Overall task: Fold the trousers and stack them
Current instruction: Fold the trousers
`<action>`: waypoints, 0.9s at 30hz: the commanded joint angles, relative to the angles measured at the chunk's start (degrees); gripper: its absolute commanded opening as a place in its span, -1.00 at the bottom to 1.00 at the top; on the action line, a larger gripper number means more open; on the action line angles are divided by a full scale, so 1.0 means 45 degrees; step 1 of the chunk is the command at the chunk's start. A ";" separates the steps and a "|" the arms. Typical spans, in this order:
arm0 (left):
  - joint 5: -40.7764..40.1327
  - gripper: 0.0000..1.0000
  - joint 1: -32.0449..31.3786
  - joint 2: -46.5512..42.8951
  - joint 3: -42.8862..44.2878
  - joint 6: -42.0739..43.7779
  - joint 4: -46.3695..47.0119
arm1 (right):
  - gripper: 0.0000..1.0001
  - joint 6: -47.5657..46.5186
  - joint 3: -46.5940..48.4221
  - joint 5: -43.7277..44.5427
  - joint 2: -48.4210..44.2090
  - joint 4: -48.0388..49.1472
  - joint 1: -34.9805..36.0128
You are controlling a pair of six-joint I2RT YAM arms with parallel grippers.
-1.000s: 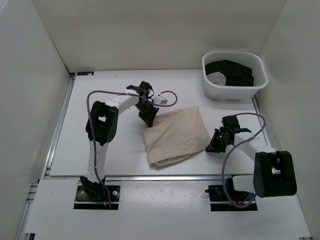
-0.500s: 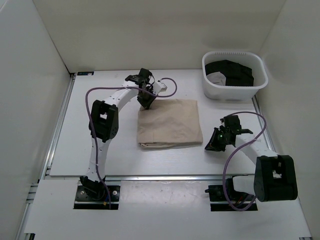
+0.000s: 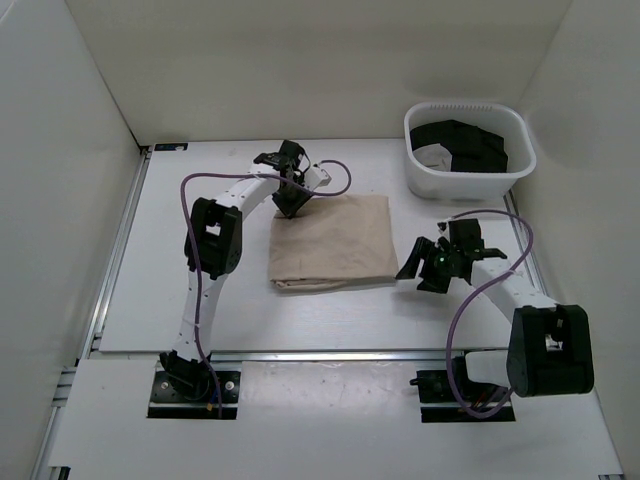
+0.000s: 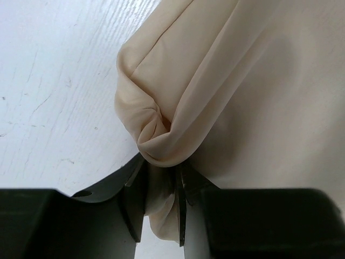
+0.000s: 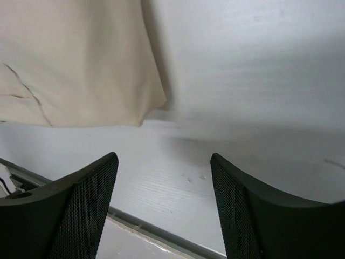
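Folded trousers (image 3: 335,245), far-left corner pinched in left hand (image 4: 161,202), right hand (image 5: 163,162) open, empty, just beside them

I see a white table (image 3: 160,250) enclosed by white walls (image 3: 300,60). A white basket (image 3: 465,186) with a ribbed rim sits at the table's far right corner, close to the right wall. Dark cloth (image 3: 470,140) lies in it, with a pale patch on its left side. A metal rail (image 3: 112,260) runs along the table's left edge. Wrist views: faint scratches and specks on the tabletop.
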 commanded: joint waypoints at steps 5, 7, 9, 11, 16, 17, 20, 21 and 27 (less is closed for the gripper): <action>-0.0323 -0.26 0.0204 -0.0072 0.0398 -0.0018 0.0240 | 0.50 0.0662 0.1572 -0.0602 0.1698 0.1938 -0.0064; -0.0323 -0.28 0.0204 -0.0072 0.0398 -0.0018 0.0240 | 0.50 0.0797 0.1573 -0.0951 0.2284 0.2386 -0.0064; -0.0323 -0.28 0.0204 -0.0072 0.0398 -0.0018 0.0240 | 0.47 0.0935 0.1709 -0.1187 0.2771 0.2738 0.0052; -0.0323 -0.28 0.0204 -0.0072 0.0398 -0.0018 0.0240 | 0.43 0.1053 0.2119 -0.1188 0.3143 0.2740 0.0189; -0.0323 -0.28 0.0204 0.0045 0.0633 -0.0018 0.0240 | 0.19 0.1053 0.2355 -0.1188 0.3907 0.2623 0.0618; -0.0323 -0.28 0.0204 0.0045 0.0633 -0.0018 0.0240 | 0.04 0.1053 0.2355 -0.1188 0.4062 0.2623 0.0620; -0.0323 -0.28 0.0204 0.0045 0.0633 -0.0018 0.0240 | -0.53 0.1365 0.2355 -0.1635 0.4627 0.2798 0.0620; -0.0323 -0.28 0.0204 0.0045 0.0633 -0.0018 0.0240 | -0.70 0.1365 0.2355 -0.1792 0.4630 0.2798 0.0620; -0.0323 -0.28 0.0341 0.0045 0.0750 -0.0018 0.0240 | -1.00 0.1365 0.1712 -0.1012 0.4065 0.2194 0.0503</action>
